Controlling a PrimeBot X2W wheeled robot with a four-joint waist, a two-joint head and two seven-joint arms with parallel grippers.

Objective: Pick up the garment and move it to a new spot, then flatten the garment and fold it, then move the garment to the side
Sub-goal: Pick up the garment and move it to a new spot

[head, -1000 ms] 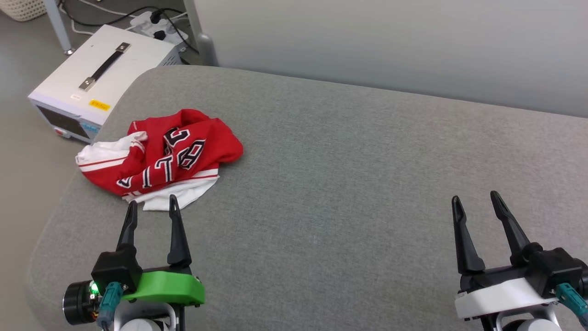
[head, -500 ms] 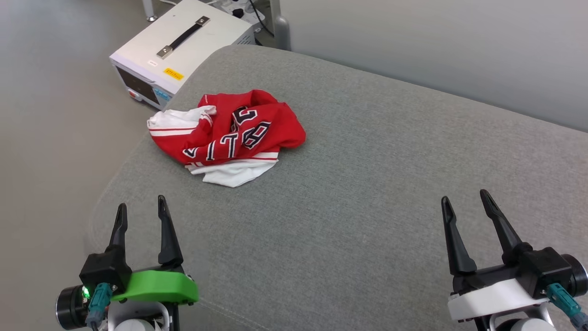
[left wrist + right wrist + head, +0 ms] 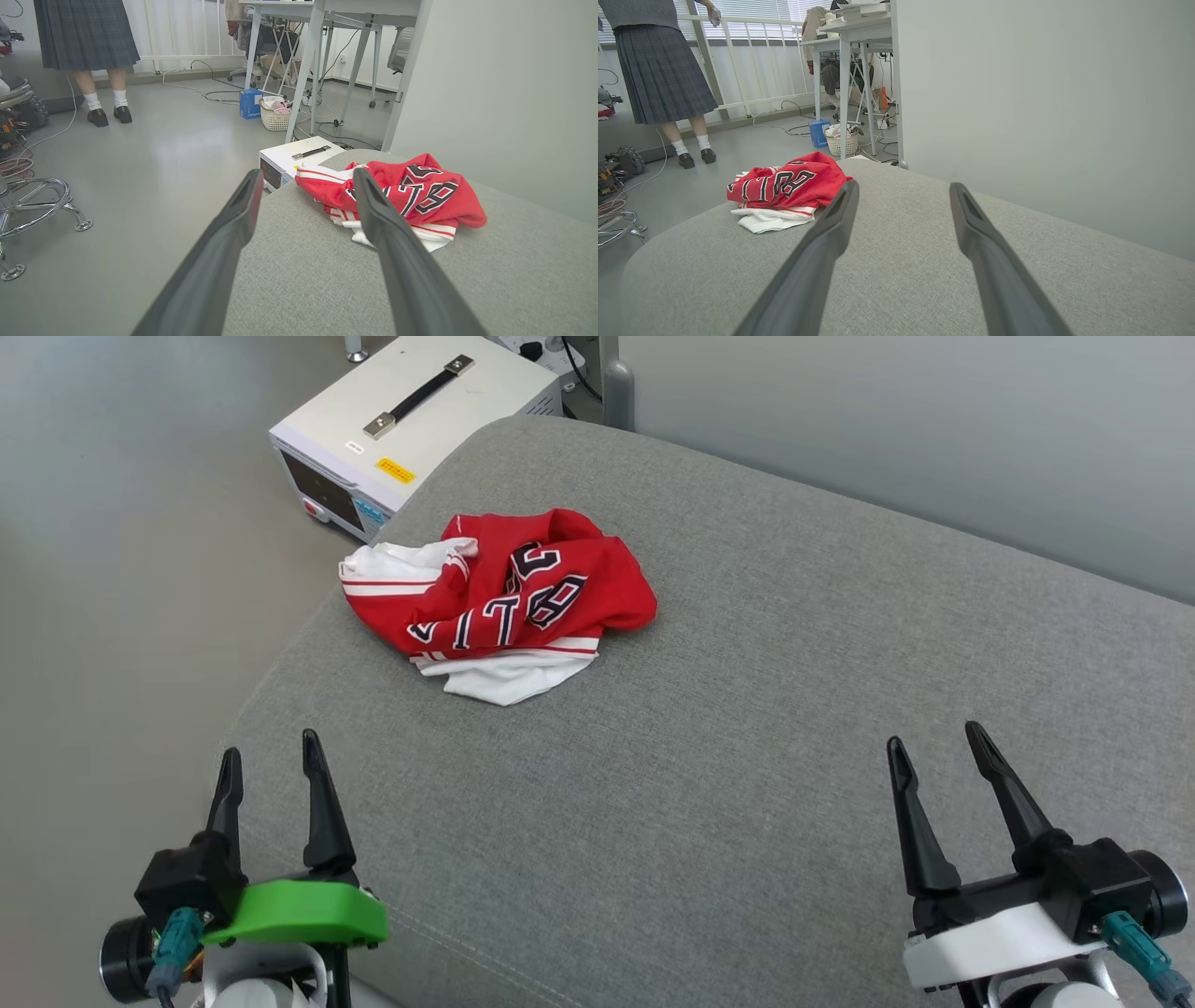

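two pincers hang high over a grey padded cushion, both spread wide and holding nothing. the left pincer, on a green mount, sits at about seven o'clock in the head view, right at the cushion's rounded edge. the right pincer, on a white mount, sits at five o'clock, well over the fabric.

the garment lies crumpled in a heap at eleven o'clock, near the cushion's far left corner and well apart from both pincers. it is red with black, white-outlined letters on top. a white sleeve with a red stripe pokes out at its nine o'clock side, and white cloth with striped trim spills out at its six o'clock.

past the heap at eleven o'clock, a white box with a black handle stands on the floor, just beside the cushion. farther off, a person in a dark pleated skirt stands on that floor.
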